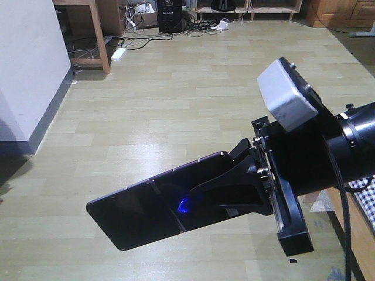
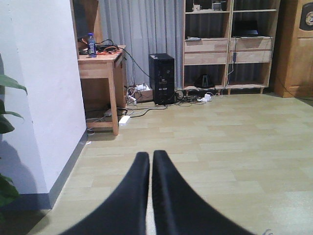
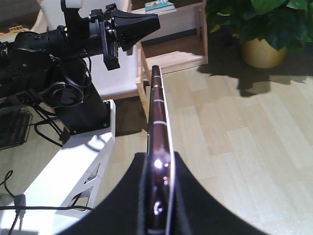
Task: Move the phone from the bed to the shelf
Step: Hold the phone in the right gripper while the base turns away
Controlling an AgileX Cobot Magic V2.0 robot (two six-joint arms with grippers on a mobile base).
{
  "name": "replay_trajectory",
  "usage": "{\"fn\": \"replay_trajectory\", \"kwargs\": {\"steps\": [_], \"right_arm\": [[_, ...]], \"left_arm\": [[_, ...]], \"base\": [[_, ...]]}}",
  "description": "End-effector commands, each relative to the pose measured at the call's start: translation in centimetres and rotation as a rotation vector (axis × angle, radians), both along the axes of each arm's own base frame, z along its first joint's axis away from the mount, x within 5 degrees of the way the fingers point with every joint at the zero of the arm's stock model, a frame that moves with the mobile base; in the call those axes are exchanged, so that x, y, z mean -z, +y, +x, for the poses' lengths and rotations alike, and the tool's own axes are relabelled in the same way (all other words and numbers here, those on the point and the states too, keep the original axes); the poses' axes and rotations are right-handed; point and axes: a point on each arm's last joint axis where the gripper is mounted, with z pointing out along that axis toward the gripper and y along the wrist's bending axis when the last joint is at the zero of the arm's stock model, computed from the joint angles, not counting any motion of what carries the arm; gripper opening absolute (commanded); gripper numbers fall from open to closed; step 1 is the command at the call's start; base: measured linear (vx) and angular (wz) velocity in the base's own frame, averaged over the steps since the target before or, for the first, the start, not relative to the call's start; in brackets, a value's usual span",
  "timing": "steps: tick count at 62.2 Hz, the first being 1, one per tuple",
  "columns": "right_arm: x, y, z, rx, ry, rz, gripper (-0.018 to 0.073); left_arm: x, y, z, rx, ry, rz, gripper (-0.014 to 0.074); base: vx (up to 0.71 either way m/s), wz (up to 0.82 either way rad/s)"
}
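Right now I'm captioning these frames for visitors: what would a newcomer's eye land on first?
The flat glossy black phone with a pinkish-gold rim comes first, pinched at one end in the right tool and jutting out in mid-air over the pale plank floor. Next, the left tool, shut and empty, pointing toward a black computer tower.

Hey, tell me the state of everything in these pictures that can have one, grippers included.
phone, lying flat and unfolded, screen dark, held in the air above the floor.
right gripper, shut on one end of the phone.
left gripper, shut, holding nothing.
bottle, upright on the desk.
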Motion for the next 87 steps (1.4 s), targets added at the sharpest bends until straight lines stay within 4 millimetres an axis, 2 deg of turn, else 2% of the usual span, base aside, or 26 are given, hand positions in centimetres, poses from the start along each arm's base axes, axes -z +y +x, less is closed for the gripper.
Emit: {"fn": "replay_trajectory", "kwargs": {"steps": [1,87], "right_arm": [[-2.01,0.07,-1.13,-0.053,0.001,0.097,-0.0002],[-2.01,0.07,-1.13,-0.053,0.001,0.097,-0.0002]], "left_arm": [[-1.54,0.03,-0.20,-0.004,-0.105,-0.016,0.0001],[-1.54,0.03,-0.20,-0.004,-0.105,-0.016,0.0001]], "base": [[0.17,-0.02],[0.29,-0.03]]}}
